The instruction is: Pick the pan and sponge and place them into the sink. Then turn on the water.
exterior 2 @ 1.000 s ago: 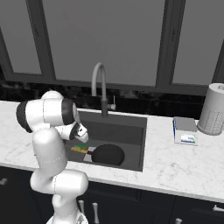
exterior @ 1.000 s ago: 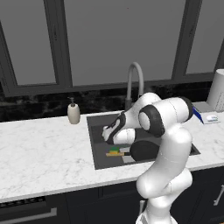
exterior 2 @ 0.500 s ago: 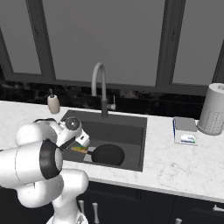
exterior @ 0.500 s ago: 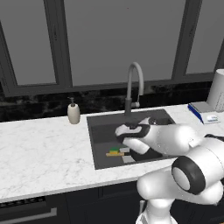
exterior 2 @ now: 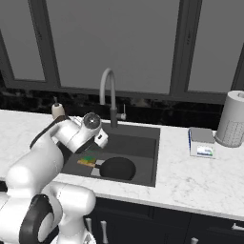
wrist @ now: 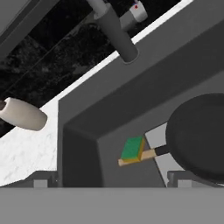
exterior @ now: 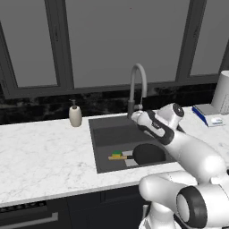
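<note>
From the left base view you saw the pan (exterior: 149, 153) and sponge (exterior: 118, 154) lying in the sink (exterior: 107, 134), the arm covering the basin's right side. From the right, the claw (exterior 2: 101, 139) was hard to read. In the hand view its tips stood wide, holding nothing; the pan's edge was cut off.

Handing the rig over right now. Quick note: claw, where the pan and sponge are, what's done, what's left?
Claw: open, empty, above the sink, aimed toward the faucet base.
Pan: on the sink floor.
Sponge: in the sink at the pan's handle end; contact with the handle unclear.
Faucet: no water running.
Done: both items are in the sink.
Left: turn on the water.
</note>
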Available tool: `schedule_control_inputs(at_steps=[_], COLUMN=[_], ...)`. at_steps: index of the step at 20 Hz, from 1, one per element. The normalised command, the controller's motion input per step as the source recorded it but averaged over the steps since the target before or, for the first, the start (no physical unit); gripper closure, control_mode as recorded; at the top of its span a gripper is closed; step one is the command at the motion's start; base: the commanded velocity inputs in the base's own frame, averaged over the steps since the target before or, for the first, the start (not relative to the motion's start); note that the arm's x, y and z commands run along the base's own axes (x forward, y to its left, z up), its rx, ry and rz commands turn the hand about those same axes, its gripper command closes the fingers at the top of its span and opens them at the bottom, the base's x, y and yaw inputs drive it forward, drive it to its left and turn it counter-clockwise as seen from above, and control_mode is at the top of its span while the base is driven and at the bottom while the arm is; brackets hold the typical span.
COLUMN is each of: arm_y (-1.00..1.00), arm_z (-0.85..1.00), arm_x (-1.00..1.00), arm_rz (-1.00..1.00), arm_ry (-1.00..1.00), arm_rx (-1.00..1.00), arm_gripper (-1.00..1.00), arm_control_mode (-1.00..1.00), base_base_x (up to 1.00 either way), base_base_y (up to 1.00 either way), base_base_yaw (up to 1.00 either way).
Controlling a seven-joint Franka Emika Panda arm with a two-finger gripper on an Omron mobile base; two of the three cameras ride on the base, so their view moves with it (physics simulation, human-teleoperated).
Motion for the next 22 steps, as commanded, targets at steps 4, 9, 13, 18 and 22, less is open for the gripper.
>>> schedule_control_inputs(at_steps=[4, 9, 13, 18, 22], arm_y=[-0.88, -0.90, -0.44, 0.00, 0.00], arm_z=[0.48, 0.08, 0.00, 0.00, -0.07], arm_x=[0.00, 0.01, 0.00, 0.00, 0.12], arm_rz=[0.00, 0.00, 0.00, 0.01, 0.00], arm_ry=[0.14, 0.06, 0.00, 0.00, 0.00], arm_rx=[0.04, 0.22, 0.17, 0.00, 0.00], arm_gripper=[-1.00, -1.00, -1.00, -1.00, -1.00], arm_control_mode=[-1.00, -1.00, -1.00, -1.00, -1.00], base_base_x=[0.00, 0.00, 0.00, 0.00, 0.00], base_base_y=[0.00, 0.00, 0.00, 0.00, 0.00], base_base_yaw=[0.00, 0.00, 0.00, 0.00, 0.00])
